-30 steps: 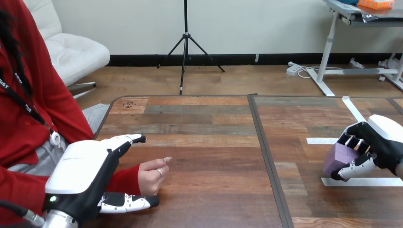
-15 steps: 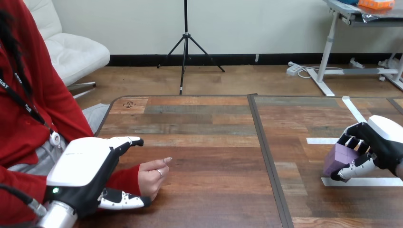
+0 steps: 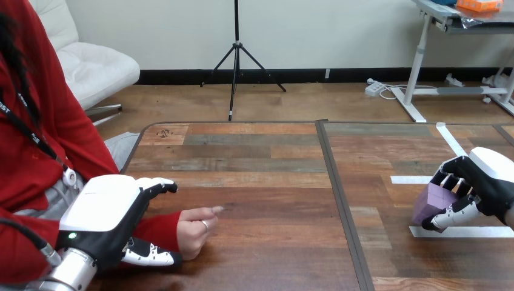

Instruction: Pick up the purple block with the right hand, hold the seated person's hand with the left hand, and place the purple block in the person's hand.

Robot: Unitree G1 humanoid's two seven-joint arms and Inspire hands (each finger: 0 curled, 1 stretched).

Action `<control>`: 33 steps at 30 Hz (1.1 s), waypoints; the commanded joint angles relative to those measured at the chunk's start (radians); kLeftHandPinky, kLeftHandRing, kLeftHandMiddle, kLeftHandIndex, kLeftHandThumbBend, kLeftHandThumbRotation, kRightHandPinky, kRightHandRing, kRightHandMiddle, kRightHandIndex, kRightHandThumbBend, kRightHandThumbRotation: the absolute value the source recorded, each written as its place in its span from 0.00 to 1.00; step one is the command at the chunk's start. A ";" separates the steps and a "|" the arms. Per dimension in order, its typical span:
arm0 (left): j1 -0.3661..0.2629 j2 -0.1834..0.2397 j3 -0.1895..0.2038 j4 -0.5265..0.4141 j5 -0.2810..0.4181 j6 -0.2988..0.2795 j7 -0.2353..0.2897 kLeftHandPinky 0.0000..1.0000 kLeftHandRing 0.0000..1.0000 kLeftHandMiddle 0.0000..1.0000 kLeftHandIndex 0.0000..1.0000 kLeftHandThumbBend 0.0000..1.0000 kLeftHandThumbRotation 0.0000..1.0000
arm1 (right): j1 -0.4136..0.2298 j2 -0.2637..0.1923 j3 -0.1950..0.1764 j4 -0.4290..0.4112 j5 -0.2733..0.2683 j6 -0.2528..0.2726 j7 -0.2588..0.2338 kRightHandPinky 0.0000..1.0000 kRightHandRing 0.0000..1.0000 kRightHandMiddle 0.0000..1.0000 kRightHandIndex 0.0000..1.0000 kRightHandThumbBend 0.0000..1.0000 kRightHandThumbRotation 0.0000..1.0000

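Note:
The purple block (image 3: 431,202) is at the table's right, by a strip of white tape, with my right hand (image 3: 485,182) shut on it: fingers curl over its top and the thumb presses its near side. My left hand (image 3: 103,209) is at the lower left over the person's red-sleeved wrist (image 3: 159,231). Its fingers (image 3: 156,185) reach out fairly straight on the far side and its thumb (image 3: 148,254) lies along the near side, neither closed round the wrist. The person's hand (image 3: 197,227) rests on the table, loosely curled, one finger pointing right.
White tape strips (image 3: 465,231) mark the wooden table's right part. A dark seam (image 3: 339,200) runs front to back between the two table halves. The person sits at the left edge.
My left hand has slid a little left and toward the near edge along the person's wrist. The person's hand has shifted slightly. My right hand and the block have stayed put.

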 commanded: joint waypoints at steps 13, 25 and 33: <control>-0.136 0.047 -0.058 0.120 -0.007 0.016 0.012 0.67 0.75 0.79 0.76 1.00 0.22 | -0.036 -0.018 -0.037 -0.053 0.021 -0.004 -0.021 0.38 0.43 0.48 0.50 0.73 0.00; -0.178 0.066 -0.102 0.172 -0.005 0.048 -0.028 0.71 0.77 0.79 0.78 1.00 0.21 | -0.026 -0.023 -0.048 -0.087 0.030 0.023 -0.003 0.41 0.45 0.49 0.51 0.72 0.00; -0.198 0.074 -0.125 0.190 -0.018 0.064 -0.069 0.74 0.78 0.80 0.79 0.99 0.19 | -0.019 -0.025 -0.056 -0.101 0.022 0.032 -0.010 0.44 0.47 0.51 0.52 0.72 0.00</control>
